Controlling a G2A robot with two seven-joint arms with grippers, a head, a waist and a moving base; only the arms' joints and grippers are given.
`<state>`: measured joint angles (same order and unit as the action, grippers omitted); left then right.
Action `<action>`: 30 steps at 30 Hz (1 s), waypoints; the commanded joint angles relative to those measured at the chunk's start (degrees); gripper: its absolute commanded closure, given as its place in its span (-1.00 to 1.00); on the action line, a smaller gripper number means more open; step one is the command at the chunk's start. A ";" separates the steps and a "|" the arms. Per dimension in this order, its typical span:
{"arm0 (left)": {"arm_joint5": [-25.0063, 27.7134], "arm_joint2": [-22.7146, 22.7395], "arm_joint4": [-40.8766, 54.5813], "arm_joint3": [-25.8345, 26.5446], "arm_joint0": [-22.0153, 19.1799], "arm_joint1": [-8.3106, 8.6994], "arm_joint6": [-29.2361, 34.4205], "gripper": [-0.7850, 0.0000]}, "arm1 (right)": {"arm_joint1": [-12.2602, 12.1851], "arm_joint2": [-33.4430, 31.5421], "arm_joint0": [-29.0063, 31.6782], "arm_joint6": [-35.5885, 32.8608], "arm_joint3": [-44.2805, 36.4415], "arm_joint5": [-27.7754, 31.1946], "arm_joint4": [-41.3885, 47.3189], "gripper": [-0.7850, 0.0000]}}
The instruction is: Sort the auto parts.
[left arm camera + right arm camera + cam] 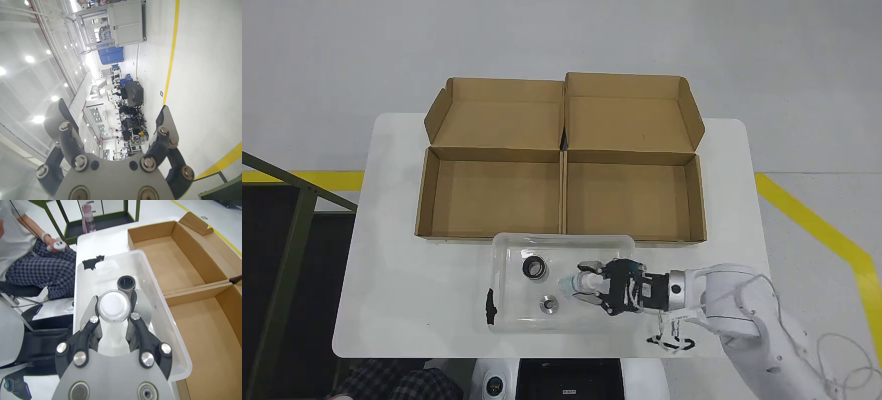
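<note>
Showing a white table (392, 250) from above, with a left cardboard box (492, 195) and a right cardboard box (627, 200) open side by side on its far half. A clear plastic bin (562, 237) sits just near of them.

The left arm's jaws, seen from its own wrist, stand spread and hold nothing, aimed off at the room.

In the bin's left part lie a black-bored metal sleeve (534, 267) and, nearer, a small metal part (550, 304).

Right of these, the right arm (732, 295) is over the bin's right end, its jaws pinching a round white-faced part (114, 308) by the rim. The sleeve sits just beyond it. The part is off the bin floor.

The step appears to be lifting it out. Keep the pinch firm and rise straight up past the bin wall, clear of the sleeve, then carry it far to a box. Which box cannot be told.
</note>
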<state>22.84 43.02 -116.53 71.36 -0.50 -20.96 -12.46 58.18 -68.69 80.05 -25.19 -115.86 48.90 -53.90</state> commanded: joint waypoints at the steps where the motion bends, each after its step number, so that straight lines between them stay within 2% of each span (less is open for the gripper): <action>1: 0.00 0.00 0.00 0.00 0.00 0.00 0.00 -1.00 | 0.08 -0.23 -0.57 2.24 1.38 -0.09 1.98 1.00; 16: 0.00 0.00 0.00 0.00 0.00 0.00 0.00 -1.00 | 0.75 -2.90 -2.37 16.82 7.13 -2.17 11.65 1.00; 24: 0.00 0.00 0.00 0.00 0.00 0.00 0.00 -1.00 | 0.97 -5.43 -0.85 22.89 5.17 -4.67 9.49 1.00; 30: 0.00 0.00 0.00 0.00 0.00 0.00 0.00 -1.00 | 0.94 -7.30 0.89 24.65 2.88 -5.85 6.99 1.00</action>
<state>22.84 43.02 -116.53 71.36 -0.50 -20.96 -12.46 59.13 -75.81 80.76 -0.59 -112.87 43.19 -46.63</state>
